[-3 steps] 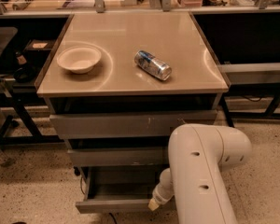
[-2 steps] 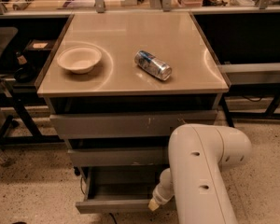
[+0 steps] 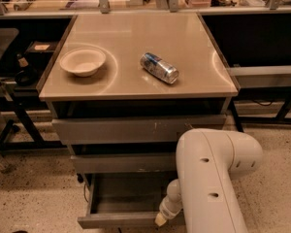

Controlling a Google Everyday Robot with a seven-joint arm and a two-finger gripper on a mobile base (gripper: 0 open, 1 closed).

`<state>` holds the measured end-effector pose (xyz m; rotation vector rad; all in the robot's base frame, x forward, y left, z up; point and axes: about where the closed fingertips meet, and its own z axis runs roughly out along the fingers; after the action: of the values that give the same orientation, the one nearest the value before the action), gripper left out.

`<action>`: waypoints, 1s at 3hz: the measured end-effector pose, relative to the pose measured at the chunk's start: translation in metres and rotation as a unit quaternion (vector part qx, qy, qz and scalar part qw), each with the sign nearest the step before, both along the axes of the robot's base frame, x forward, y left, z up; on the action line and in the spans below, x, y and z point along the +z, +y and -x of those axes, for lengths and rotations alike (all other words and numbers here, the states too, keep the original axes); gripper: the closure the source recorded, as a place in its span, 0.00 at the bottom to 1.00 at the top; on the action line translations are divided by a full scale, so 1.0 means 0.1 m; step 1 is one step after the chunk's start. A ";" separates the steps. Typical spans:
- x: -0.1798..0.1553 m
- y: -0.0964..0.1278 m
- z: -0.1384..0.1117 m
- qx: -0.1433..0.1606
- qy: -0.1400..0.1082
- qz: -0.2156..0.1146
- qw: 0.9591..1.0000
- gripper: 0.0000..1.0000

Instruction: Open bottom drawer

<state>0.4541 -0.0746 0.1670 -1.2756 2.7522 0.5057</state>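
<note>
Speckled floor [image 3: 39, 198]; bottom drawer [image 3: 116, 221] open, bent arm's [image 3: 208, 178] jaws at its front, grip untellable.

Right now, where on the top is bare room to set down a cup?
Between bowl and can; the back strip of the top; right of the can. The open bottom drawer is bare at left, crowded at right, where the gripper meets its front.
</note>
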 end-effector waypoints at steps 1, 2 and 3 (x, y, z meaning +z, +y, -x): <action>0.01 -0.01 0.16 -0.005 0.006 0.001 1.000 1.00; 0.01 -0.01 0.16 -0.005 0.006 0.001 1.000 1.00; 0.02 -0.02 0.25 -0.009 0.008 0.001 1.000 1.00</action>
<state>0.4287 -0.0767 0.1694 -1.2519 2.7760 0.5148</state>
